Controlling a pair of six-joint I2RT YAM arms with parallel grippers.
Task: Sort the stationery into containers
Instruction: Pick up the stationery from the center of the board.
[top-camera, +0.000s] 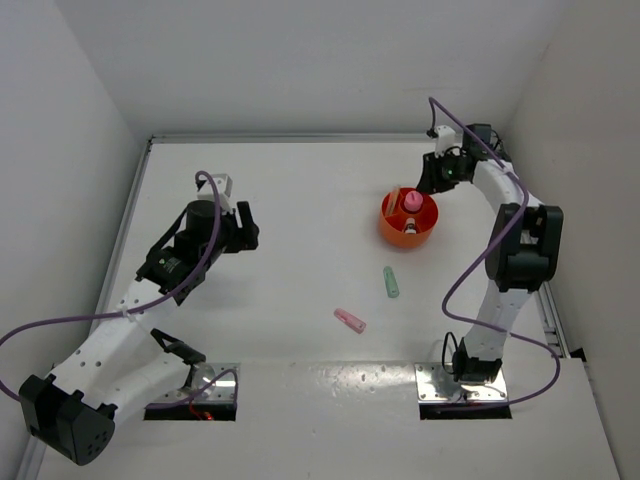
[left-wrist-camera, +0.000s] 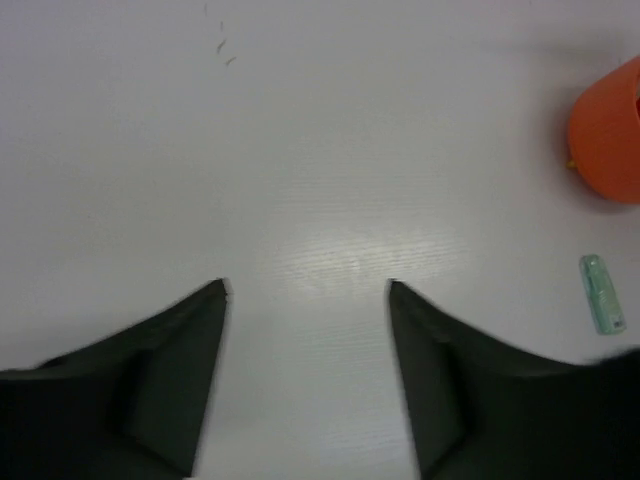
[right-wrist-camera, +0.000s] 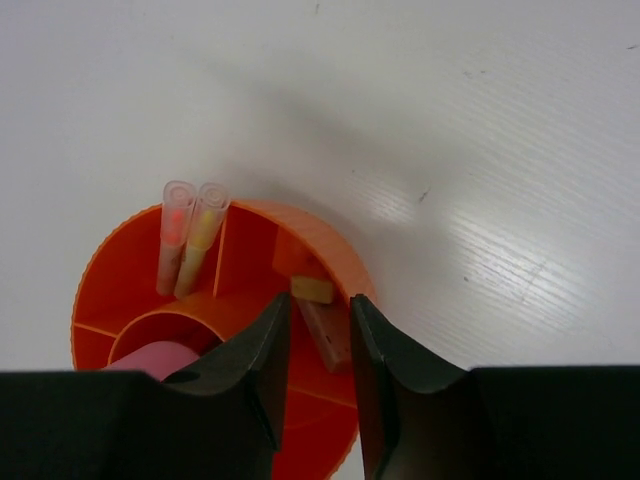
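Note:
The orange bowl (top-camera: 424, 234) with inner dividers stands at the back right. It holds a chunky pink tube (top-camera: 411, 202). In the right wrist view the bowl's rim (right-wrist-camera: 325, 238) encloses a pink pen (right-wrist-camera: 172, 235), a yellow pen (right-wrist-camera: 201, 235), the pink tube (right-wrist-camera: 155, 356), a pale-yellow block (right-wrist-camera: 312, 289) and a tan block (right-wrist-camera: 326, 332). My right gripper (right-wrist-camera: 319, 300) hangs at the bowl's back right rim, jaws a little apart, the tan block in view between them. A mint-green pen (top-camera: 391, 282) and a pink stick (top-camera: 349, 320) lie on the table. My left gripper (top-camera: 245, 228) is open and empty.
In the left wrist view the left gripper (left-wrist-camera: 306, 286) faces bare white table, with the bowl (left-wrist-camera: 608, 140) and the mint-green pen (left-wrist-camera: 601, 292) at the far right. White walls close the table at the back and both sides.

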